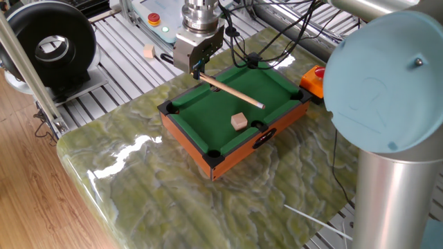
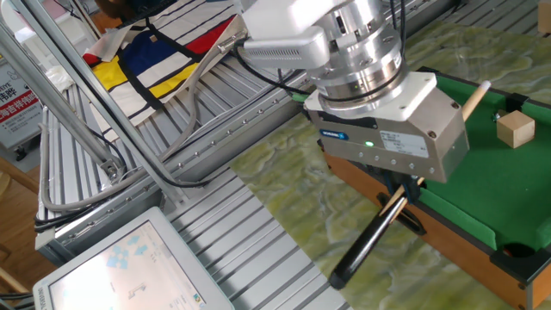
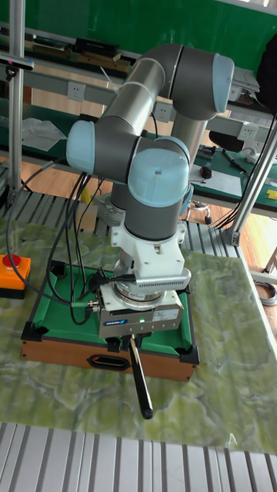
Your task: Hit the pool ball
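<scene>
The single arm [image 3: 146, 146] is seen bent over at its grey and pale-blue joints, with the wrist [image 2: 357, 52] turned straight down. The gripper [image 2: 400, 185] is carried below a boxy grey body on which a small green light is lit. Its two dark fingers [image 2: 411, 183] are closed on a thin stick [image 1: 232, 92], which is held slanted, its black handle pointing toward 7 o'clock in the other fixed view.
</scene>
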Robot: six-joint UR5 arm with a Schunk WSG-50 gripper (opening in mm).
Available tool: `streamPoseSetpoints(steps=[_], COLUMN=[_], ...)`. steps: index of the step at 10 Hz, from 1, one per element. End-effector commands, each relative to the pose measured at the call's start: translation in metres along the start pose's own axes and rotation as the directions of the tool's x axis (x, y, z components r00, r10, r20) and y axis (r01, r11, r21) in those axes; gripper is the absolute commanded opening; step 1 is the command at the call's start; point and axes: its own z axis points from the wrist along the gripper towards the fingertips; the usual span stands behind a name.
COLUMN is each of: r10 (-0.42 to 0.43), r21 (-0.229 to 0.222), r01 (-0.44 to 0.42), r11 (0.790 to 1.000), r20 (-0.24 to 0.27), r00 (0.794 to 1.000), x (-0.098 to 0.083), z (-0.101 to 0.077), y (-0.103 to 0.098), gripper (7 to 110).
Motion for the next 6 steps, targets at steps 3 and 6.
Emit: streamPoseSetpoints(steps=[3,6], r10=[-0.029,-0.218], r21=[0.008,0.094], r01=[0.028,0.204], r11=[1.0,0.974], r20=[0.135,0.175], r00=[0.99,0.96], x=[-0.044,-0.061], z=[-0.012,-0.016], y=[0.011,0.001], gripper=[7,7])
